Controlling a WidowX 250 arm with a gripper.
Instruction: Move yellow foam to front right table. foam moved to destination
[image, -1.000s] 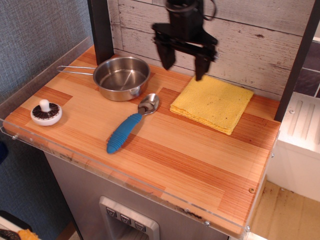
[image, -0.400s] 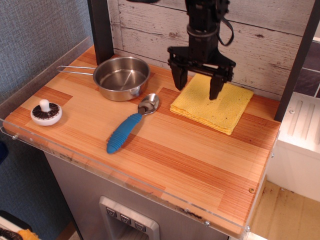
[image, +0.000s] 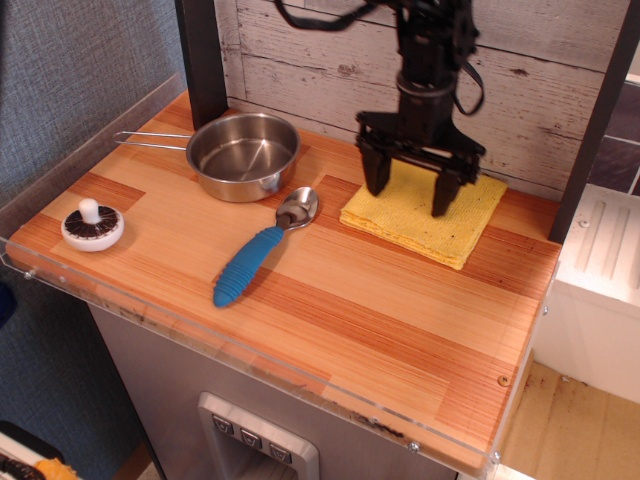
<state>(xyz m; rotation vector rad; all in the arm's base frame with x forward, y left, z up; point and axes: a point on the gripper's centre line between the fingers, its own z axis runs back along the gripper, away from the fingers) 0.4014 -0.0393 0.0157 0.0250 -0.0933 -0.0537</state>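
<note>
The yellow foam (image: 425, 218) is a flat square pad lying at the back right of the striped wooden table (image: 330, 320). My black gripper (image: 408, 198) hangs straight down over the foam's middle. Its two fingers (image: 375, 172) are spread wide apart, and their tips are at or just above the foam's top surface. The gripper is open and holds nothing. The arm hides the foam's back edge.
A steel pot (image: 243, 152) with a long handle stands at the back left. A blue-handled spoon (image: 262, 248) lies left of the foam. A toy mushroom (image: 93, 225) sits near the left edge. A clear acrylic rim (image: 250, 362) runs around the table.
My gripper has moved right and come down from above the back wall onto the foam. It has stayed open. The foam has not moved.
</note>
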